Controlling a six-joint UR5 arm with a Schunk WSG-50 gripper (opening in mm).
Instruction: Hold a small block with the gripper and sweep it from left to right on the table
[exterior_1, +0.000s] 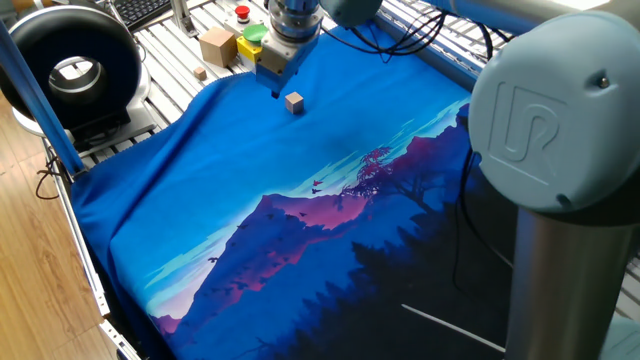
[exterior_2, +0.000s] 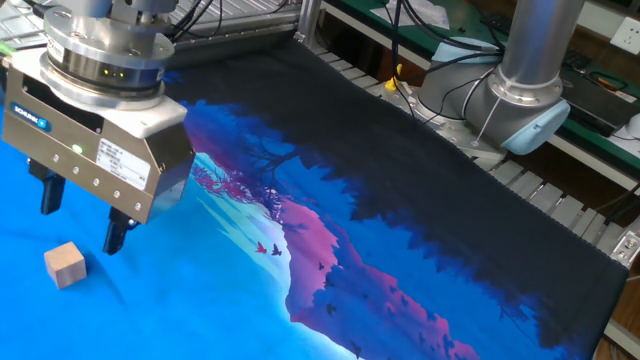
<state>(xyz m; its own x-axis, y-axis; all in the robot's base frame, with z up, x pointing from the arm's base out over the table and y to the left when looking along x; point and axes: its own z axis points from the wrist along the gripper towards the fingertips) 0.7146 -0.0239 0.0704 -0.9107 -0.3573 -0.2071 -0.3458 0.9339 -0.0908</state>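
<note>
Fingers (exterior_2: 82, 213) spread wide — pointing down, poised above the small block (exterior_2: 65, 264)

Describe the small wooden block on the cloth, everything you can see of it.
The small block is a tiny light-tan cube that looks like plain wood, with unmarked faces. It sits flat on the blue part of the table cloth, alone, touching only the cloth. The open gripper hangs above and beside it, fingers clear of it, not gripping.
</note>
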